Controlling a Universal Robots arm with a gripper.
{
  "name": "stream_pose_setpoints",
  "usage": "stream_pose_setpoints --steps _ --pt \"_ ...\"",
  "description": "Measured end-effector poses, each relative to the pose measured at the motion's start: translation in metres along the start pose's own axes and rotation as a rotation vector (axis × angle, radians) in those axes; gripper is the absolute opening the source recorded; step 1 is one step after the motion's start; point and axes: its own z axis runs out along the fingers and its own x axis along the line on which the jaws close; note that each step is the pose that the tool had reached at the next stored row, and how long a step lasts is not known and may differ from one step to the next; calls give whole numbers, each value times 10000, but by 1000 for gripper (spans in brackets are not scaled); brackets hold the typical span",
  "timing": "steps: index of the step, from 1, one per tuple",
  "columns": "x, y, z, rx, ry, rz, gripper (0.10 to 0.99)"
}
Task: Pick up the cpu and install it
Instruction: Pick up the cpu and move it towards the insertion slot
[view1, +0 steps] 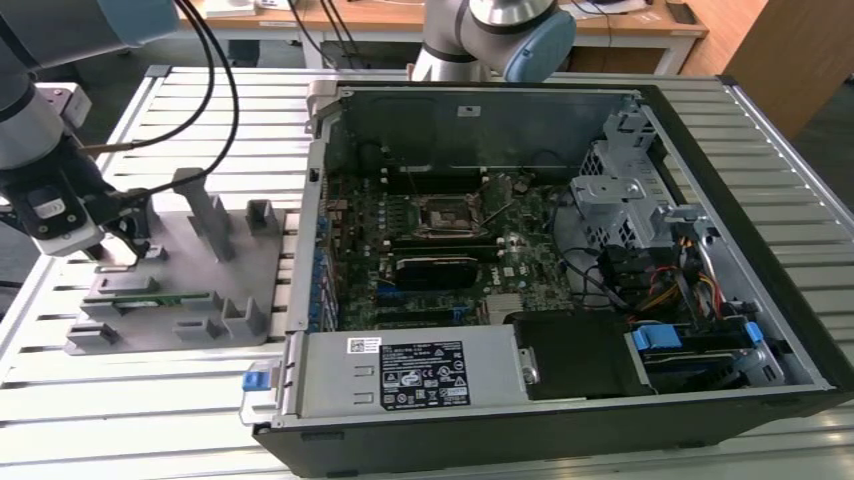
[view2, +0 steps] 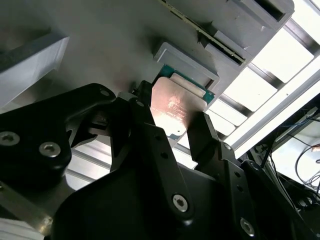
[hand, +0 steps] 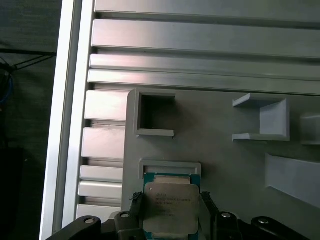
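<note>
Cpu (hand: 171, 207): small flat square chip. It has a silvery-white metal lid with a dull, faintly rosy sheen, on a green board that shows as a thin border along one edge. It lies flat in a shallow walled pocket of the fixture (hand: 225, 165), at the fixture's end toward the exterior view's left.

Gripper (view1: 123, 252): black, built of jointed links set with round bolt heads. Its two fingers (hand: 136, 202) stand one at each side of the cpu and press on two opposite edges (pinching it, with the chip seated in its pocket).

Fixture: grey matte plastic plate, moulded with square open pockets, upright fins and U-shaped brackets. A long narrow green strip (view1: 147, 297) lies in one of its slots.

Desk (view1: 134, 400): ribbed aluminium slats, pale and lightly reflective; it carries the fixture and the computer case (view1: 534, 440).

Computer case: black open-sided box, just beside the fixture on the exterior view's right. Inside is a dark motherboard (view1: 514, 215) bearing a dark square socket (view1: 447, 215) with a metal frame, well apart from the cpu.
</note>
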Motion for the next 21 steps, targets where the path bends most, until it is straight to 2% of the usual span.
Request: stream_pose_setpoints --steps 21 --pt "4 7 -90 0 -2 0 529"
